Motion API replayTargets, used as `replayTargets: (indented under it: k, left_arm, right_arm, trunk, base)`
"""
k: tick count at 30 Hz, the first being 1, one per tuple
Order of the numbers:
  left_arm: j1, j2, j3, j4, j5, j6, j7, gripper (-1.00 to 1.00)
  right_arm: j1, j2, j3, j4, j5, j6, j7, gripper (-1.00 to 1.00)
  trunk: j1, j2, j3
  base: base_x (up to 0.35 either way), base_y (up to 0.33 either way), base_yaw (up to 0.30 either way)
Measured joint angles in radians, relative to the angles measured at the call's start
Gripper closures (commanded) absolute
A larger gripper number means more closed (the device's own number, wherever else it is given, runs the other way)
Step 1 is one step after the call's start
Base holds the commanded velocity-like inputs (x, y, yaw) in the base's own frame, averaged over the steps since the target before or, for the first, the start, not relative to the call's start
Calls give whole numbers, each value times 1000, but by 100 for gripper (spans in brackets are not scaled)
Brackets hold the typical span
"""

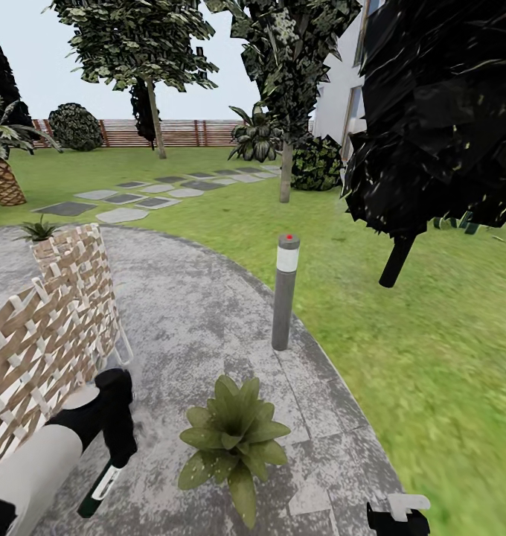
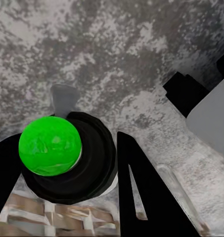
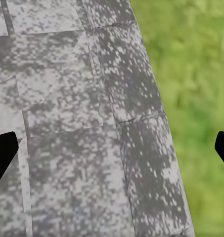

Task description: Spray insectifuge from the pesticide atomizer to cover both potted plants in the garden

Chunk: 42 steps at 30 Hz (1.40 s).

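Down at the lower left of the head view, the left gripper [image 1: 108,465] at the end of the white-and-black left arm [image 1: 45,461] has its jaws closed around the slim dark green-black pesticide atomizer with a white label [image 1: 98,487], which hangs tilted above the round grey stone patio [image 1: 193,313]. From the left wrist camera the bottle shows end on, a bright green disc in a black ring [image 2: 52,148] wedged between two black fingers [image 2: 146,192]. Just beside it on the patio sits a small potted plant with broad pointed green leaves [image 1: 234,439]. A tall grey bollard post with a white band [image 1: 284,292] stands near the patio's edge, beside the green lawn [image 1: 431,350]. A woven wicker chair [image 1: 52,327] stands at left. The right gripper [image 1: 398,515] shows at the lower edge; in its wrist view the two dark fingertips [image 3: 3,155] stand wide apart over stone and grass, holding nothing.
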Motion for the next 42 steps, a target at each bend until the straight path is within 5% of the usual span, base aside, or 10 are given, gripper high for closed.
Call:
replayTargets:
  k: [10,15,23,28,32,36,42]
  left_arm:
    - [15,-1,11,-9,-2,-11,10,100]
    - [7,-1,103,-15,-12,-12,15,100]
    - [11,-5,105,-15,-15,-12,22,100]
    - [20,-3,106,-2,-11,-12,116,100]
    - [20,-9,109,1,-2,-12,131,100]
    - [21,-25,107,2,1,-12,130,100]
    - [64,-115,107,5,-8,-13,139,100]
  right_arm:
    - [0,1,0,-1,-1,0,0,-100]
    - [0,3,0,-1,-3,0,0,-100]
    - [0,-4,0,0,0,0,-2,-100]
    - [0,-5,0,0,0,0,-2,-100]
    - [0,-5,0,0,0,0,-1,-100]
    - [0,-5,0,0,0,0,-2,-100]
    - [0,-5,0,0,0,0,-2,-100]
  trunk:
    - [4,-7,-7]
    - [23,-42,-30]
    - [38,-70,-46]
    - [38,-70,-46]
    - [38,-70,-46]
    - [38,-70,-46]
    - [38,-70,-46]
  base:
    - [0,0,0]
    - [0,0,0]
    - [0,0,0]
    - [2,1,0]
    - [138,107,0]
    - [37,28,0]
    - [1,1,0]
